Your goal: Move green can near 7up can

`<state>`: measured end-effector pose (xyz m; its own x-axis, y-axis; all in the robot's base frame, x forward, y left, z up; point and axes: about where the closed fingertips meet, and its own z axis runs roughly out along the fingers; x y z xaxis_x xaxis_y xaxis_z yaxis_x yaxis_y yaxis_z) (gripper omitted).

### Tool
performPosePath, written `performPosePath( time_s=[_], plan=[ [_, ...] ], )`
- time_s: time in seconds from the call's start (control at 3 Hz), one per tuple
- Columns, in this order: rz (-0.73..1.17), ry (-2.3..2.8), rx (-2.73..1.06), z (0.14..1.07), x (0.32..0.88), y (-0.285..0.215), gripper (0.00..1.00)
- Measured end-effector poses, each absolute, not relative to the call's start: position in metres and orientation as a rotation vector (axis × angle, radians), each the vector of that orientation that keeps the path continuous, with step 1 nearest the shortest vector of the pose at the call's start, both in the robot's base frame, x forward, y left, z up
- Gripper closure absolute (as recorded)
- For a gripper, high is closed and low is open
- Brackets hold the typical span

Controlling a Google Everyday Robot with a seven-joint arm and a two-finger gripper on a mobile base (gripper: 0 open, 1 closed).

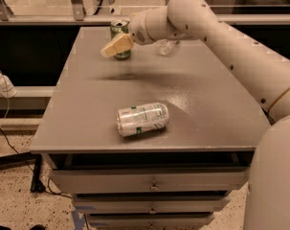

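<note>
Gripper [117,45]: upper left of centre in the frame, a pale tan wedge at the end of the arm, pointing toward the left and slightly down.
Gripper state: apart or together cannot be told from this view.
Green can [118,31]: at the far edge of the table, upper left of centre, standing upright.
Green can axis: long axis vertical, silver top facing up.
Gripper and green can: the gripper crosses in front of the green can's lower half and hides part of it; whether they touch cannot be told.
7up can [142,119]: lying on its side near the front middle of the table, well apart from the green can.
7up can axis: long axis runs left to right across the frame, the right end a little higher; one round end faces lower left.
Arm [221,37]: white, reaching in from the right edge across the top of the frame.
Clear plastic object [166,47]: at the far edge, just right of the gripper, partly behind the arm.
Table [206,104]: grey top, with drawers [151,181] below its front edge.
</note>
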<state>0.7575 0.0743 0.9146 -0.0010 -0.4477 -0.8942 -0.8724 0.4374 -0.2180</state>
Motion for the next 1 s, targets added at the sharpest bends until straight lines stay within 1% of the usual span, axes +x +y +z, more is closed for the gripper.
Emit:
performPosePath(
  time_s=[0.33, 0.67, 1.0],
  plan=[
    [0.456, 1.612, -1.118, 0.914, 0.781, 0.068, 0.0],
    [0.456, 1.613, -1.072, 0.91, 0.798, 0.067, 0.0],
    [0.472, 1.641, -1.048, 0.899, 0.809, 0.067, 0.18]
  ],
)
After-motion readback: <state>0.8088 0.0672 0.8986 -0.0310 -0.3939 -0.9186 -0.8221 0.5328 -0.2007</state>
